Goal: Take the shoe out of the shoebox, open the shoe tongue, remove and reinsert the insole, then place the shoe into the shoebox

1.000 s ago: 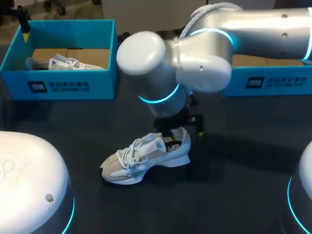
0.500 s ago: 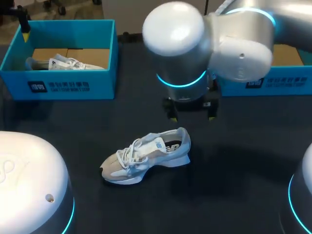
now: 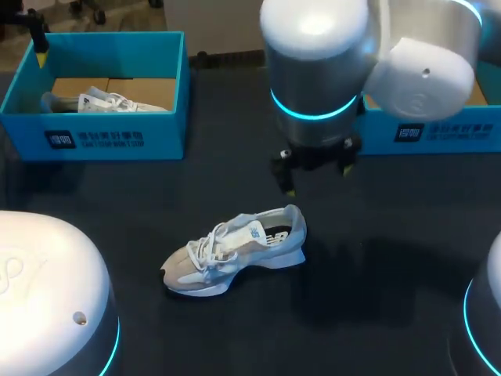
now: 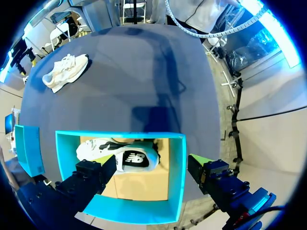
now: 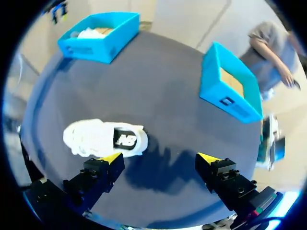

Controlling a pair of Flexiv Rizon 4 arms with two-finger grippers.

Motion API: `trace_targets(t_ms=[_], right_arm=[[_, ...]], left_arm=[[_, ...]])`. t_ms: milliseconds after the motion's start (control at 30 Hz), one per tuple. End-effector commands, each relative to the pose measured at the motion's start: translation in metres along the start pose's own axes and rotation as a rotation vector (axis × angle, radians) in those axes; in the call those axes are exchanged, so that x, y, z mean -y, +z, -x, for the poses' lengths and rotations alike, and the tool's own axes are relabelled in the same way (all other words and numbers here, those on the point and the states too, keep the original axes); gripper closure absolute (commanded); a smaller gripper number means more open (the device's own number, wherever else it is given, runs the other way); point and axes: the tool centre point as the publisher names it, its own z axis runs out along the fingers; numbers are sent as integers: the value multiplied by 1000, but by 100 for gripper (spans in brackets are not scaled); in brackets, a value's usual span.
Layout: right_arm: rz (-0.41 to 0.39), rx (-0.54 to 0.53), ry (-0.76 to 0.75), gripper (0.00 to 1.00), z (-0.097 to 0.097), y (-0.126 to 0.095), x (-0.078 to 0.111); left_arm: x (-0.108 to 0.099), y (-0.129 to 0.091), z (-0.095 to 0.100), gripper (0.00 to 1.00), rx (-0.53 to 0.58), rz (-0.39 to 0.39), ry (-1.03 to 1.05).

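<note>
Head view first: the shoe sits upright on its sole out on the dark tabletop, not in either box. The right claw hangs above the shoe and a bit behind its heel, with the fingers spread apart and nothing between them. Nothing is touching the shoe. The left shoebox is well away past the shoe's toe end and has a second shoe lying in it. The right shoebox is off past the heel end, and the right arm covers a good part of it.

Left wrist view: the left claw is wide open and nowhere near the shoe, which is far off across the tabletop. This claw is over the left shoebox, with the second shoe lying inside between the spread fingers (I can't see them touching it).

Right wrist view: the right claw has its fingers well apart and is gripping nothing. The shoe is just ahead of one finger, showing its dark insole. Both boxes sit well beyond the shoe.
</note>
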Motion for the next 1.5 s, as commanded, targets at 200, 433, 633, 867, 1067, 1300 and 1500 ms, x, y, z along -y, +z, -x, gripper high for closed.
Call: trace_targets(t_ms=[200,433,633,867,1067,1300,1500], right_arm=[[-74,-57,-259,0,3,4,-5],[-74,-57,-259,0,3,4,-5],[-2,-142,-322,0,9,9,-3],[194,-352,-528,0,26,26,3],[308,-471,-641,0,45,40,5],[392,-556,-814,0,57,53,16],[488,-625,-831,0,66,64,25]], left_arm=[[1,0,0,0,-1,3,0],[1,0,0,0,-1,3,0],[1,0,0,0,-1,3,0],[1,0,0,0,-1,3,0],[1,0,0,0,-1,3,0],[1,0,0,0,-1,3,0],[1,0,0,0,-1,3,0]])
